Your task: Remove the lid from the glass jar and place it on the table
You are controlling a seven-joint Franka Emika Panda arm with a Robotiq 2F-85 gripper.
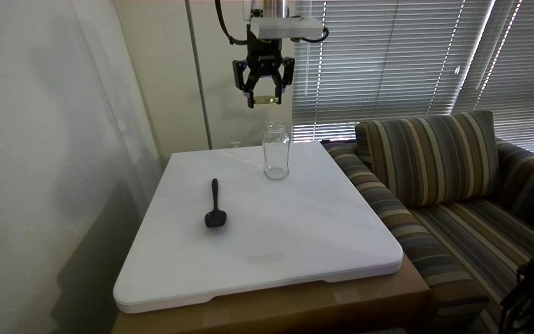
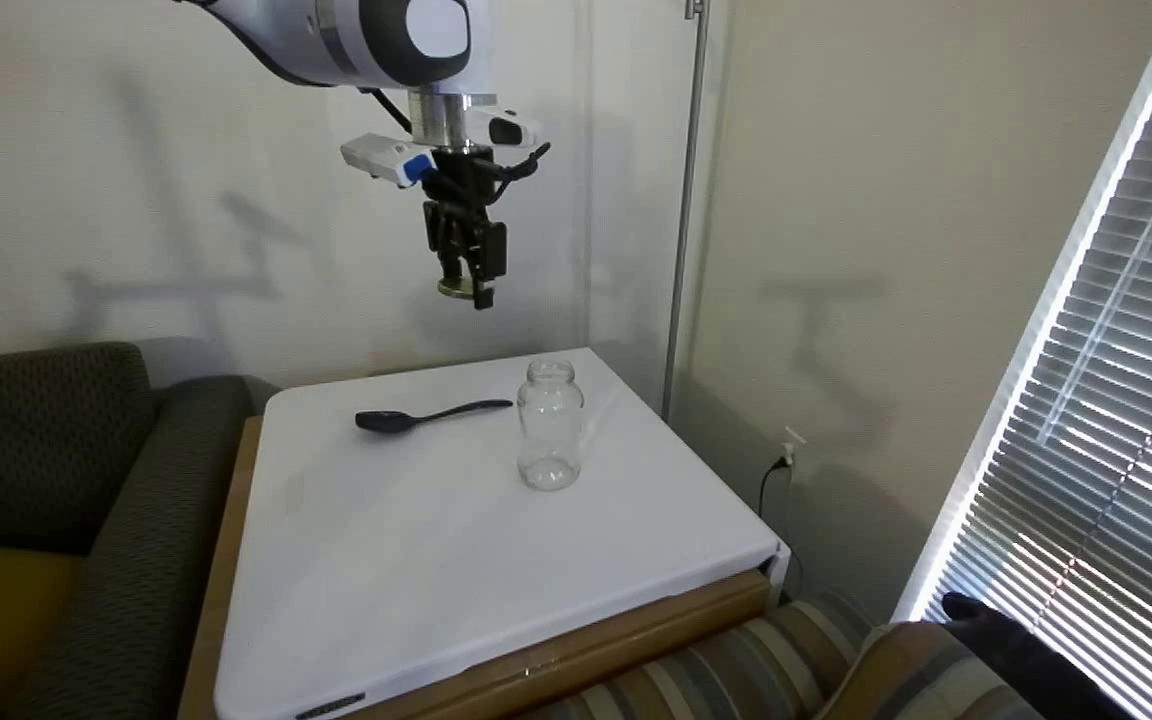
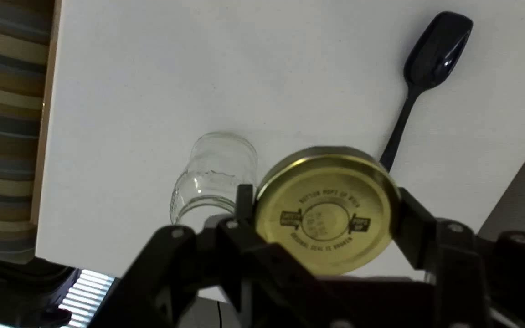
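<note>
The lid (image 1: 265, 99) is a flat gold disc. My gripper (image 1: 264, 96) is shut on its rim, one finger on each side, and holds it in the air. In the wrist view the lid (image 3: 326, 223) shows its printed face between the fingers (image 3: 324, 207). In an exterior view the lid (image 2: 455, 288) hangs above and to the left of the jar. The glass jar (image 1: 276, 153) stands upright, open and clear, on the white table (image 1: 257, 236). It also shows in an exterior view (image 2: 549, 430) and in the wrist view (image 3: 219, 168), apart from the gripper.
A black spoon-like utensil (image 1: 215, 218) lies on the table and shows in both exterior views (image 2: 386, 421). A striped sofa (image 1: 427, 157) adjoins one table side. A wall (image 1: 63, 139) rises along another, and window blinds (image 1: 364, 60) are behind.
</note>
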